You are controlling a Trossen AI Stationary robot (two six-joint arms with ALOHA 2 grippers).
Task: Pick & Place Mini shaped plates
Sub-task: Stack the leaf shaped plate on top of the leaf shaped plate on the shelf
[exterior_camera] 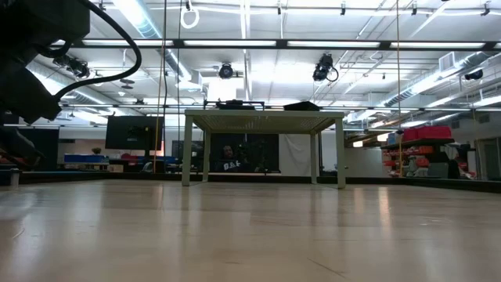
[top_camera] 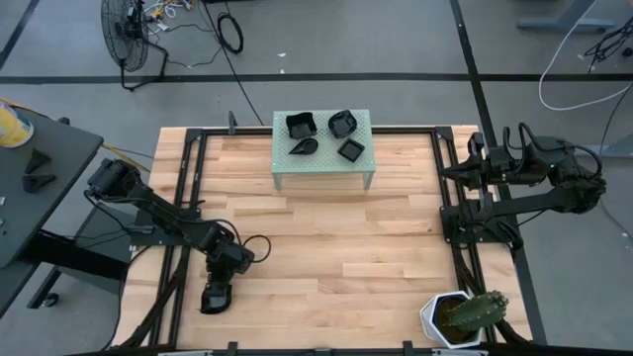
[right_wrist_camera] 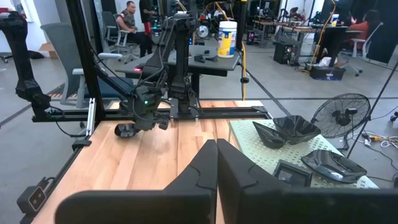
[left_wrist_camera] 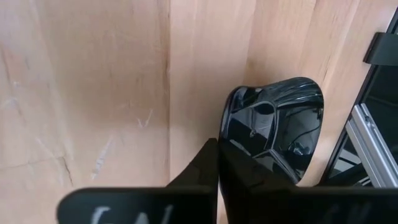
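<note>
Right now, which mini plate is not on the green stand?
The plate at the left hand, near the table's front left edge; the other four sit on the stand.

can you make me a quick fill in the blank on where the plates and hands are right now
1. The green stand carries ___ black plates.
2. The left hand is shut on a ___ at the table's near left edge.
3. The cactus pot sits at the table's near ___ corner.
4. The right hand is ___ and holds nothing.

Missing: four; plate; right; shut
</note>
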